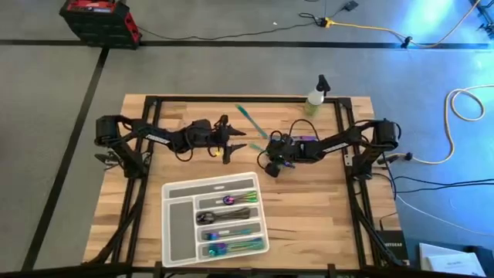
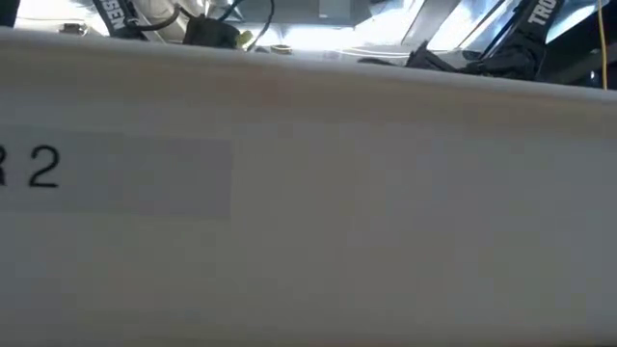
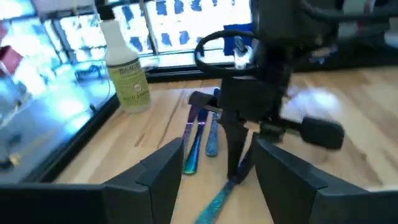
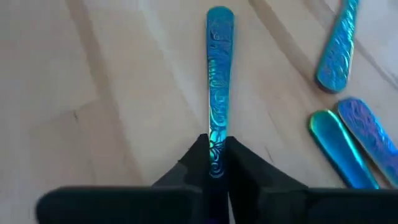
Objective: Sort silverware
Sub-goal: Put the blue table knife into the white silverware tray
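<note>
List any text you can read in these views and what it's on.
"R 2": pale panel filling the low view; the R is cut off.
"TRO": cut off, on an arm at the low view's top right.
Spray bottle label: "MRS. MEYER'S", partly legible; smaller print blurred.
Red case on the floor: too small to read.

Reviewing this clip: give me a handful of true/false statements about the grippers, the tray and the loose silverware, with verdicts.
1. The right gripper is shut on an iridescent handle. True.
2. The compartment tray holds no silverware. False: several pieces lie in its compartments.
3. The spray bottle stands at the table's far edge. True.
4. The left gripper grips a dark fork. False: its fingers are open and hold nothing.
5. Other iridescent pieces lie loose on the wood beside the held one. True.
</note>
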Controlling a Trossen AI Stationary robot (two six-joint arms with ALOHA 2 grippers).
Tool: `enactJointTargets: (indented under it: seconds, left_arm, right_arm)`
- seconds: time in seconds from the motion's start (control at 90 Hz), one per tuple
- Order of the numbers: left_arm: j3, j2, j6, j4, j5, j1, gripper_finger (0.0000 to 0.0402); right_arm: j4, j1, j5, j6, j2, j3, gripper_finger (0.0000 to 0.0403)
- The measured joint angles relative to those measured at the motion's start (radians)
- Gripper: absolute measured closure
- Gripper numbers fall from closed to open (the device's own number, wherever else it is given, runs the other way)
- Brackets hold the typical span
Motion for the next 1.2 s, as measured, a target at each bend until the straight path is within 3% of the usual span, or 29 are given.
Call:
enactJointTargets:
  seconds: [0.144, 0.267, 0.356, 0.633, 0.867, 1.2]
  left_arm:
    - [0.074, 0.001, 0.074, -0.239, 0.066, -0.008, 0.022]
    - [0.185, 0.005, 0.09, -0.514, 0.06, -0.008, 0.022]
    - [0.235, 0.011, 0.112, -0.603, 0.042, -0.008, 0.022]
    - [0.303, 0.114, 0.26, -0.692, 0.053, -0.014, 0.022]
    - [0.31, 0.201, 0.179, -0.663, 0.028, 0.003, 0.022]
    - [0.337, 0.223, 0.14, -0.653, 0.086, 0.021, 0.022]
  right_arm:
    - [-0.02, 0.0, -0.017, -0.162, 0.004, 0.026, 0.0392]
    - [-0.039, 0.0, -0.028, -0.227, 0.007, 0.054, 0.038]
    - [-0.066, 0.001, -0.029, -0.251, 0.007, 0.076, 0.0378]
    - [-0.082, 0.001, -0.03, -0.275, 0.008, 0.089, 0.0376]
    - [-0.081, 0.002, -0.028, -0.286, 0.007, 0.09, 0.0386]
    - [-0.073, 0.003, -0.036, -0.301, 0.007, 0.091, 0.0398]
